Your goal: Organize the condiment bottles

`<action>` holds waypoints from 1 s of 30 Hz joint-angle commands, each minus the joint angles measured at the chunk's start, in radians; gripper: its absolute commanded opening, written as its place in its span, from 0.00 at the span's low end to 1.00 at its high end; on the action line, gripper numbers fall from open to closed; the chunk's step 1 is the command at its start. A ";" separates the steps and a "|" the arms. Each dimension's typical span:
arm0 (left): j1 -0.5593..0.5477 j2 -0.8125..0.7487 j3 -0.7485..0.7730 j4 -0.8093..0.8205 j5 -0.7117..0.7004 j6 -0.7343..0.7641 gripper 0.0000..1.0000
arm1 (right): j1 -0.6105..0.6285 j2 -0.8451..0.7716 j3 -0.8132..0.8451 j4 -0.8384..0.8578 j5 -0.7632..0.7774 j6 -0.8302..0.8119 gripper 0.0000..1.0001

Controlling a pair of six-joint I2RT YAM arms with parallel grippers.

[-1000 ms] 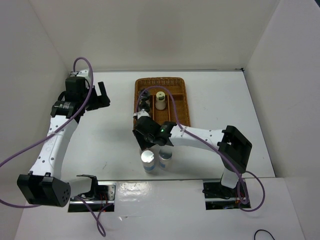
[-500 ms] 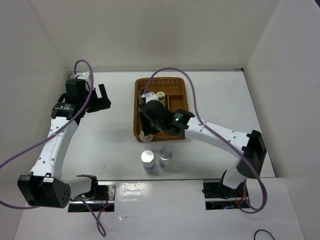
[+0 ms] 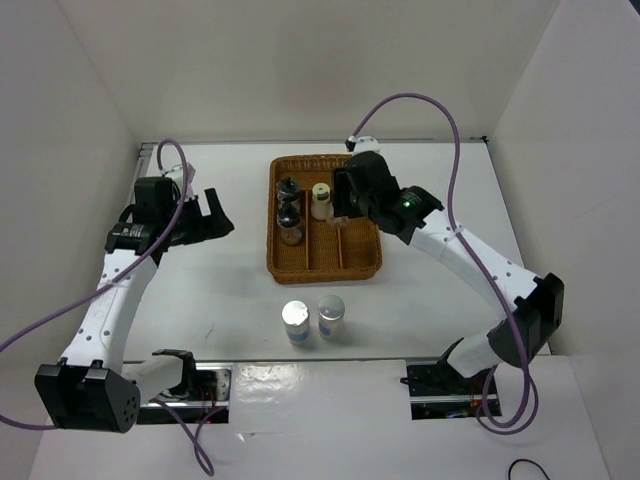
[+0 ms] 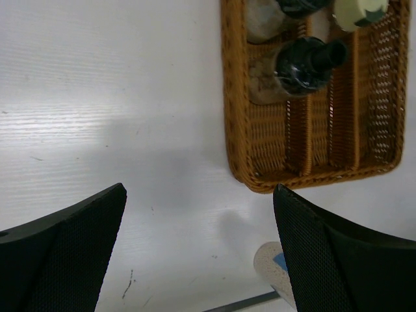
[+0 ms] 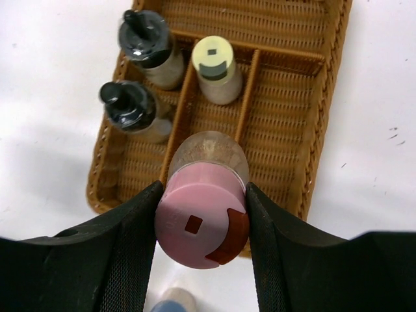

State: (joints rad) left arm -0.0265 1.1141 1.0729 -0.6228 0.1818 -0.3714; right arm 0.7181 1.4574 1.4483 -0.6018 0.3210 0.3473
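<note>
While right hand (image 5: 203, 227) clamps pink-capped jar (image 5: 203, 211) over wicker tray (image 5: 289, 117), left hand (image 4: 198, 221) wide-open, empty

Woven wicker tray (image 5: 328, 97) (rough), matt pink plastic cap (image 5: 195, 227); glossy black caps (image 5: 127, 107), smooth white table (image 5: 383, 78)

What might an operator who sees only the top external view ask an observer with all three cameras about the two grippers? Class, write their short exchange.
Operator: Is the right gripper carrying anything? From above, the arm hides its fingers.
Observer: Yes. The right wrist view shows it shut on the pink-capped bottle, held above the wicker tray.
Operator: And the left gripper?
Observer: The left wrist view shows it open, with nothing between its fingers.
</note>
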 commanded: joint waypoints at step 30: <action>-0.144 -0.111 0.018 -0.009 0.363 0.137 0.99 | -0.031 0.492 0.132 0.220 -0.054 -0.149 0.48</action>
State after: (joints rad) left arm -0.1448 1.0222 1.0603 -0.6395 0.4835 -0.2821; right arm 0.6884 1.9362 1.5230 -0.4374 0.2405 0.2119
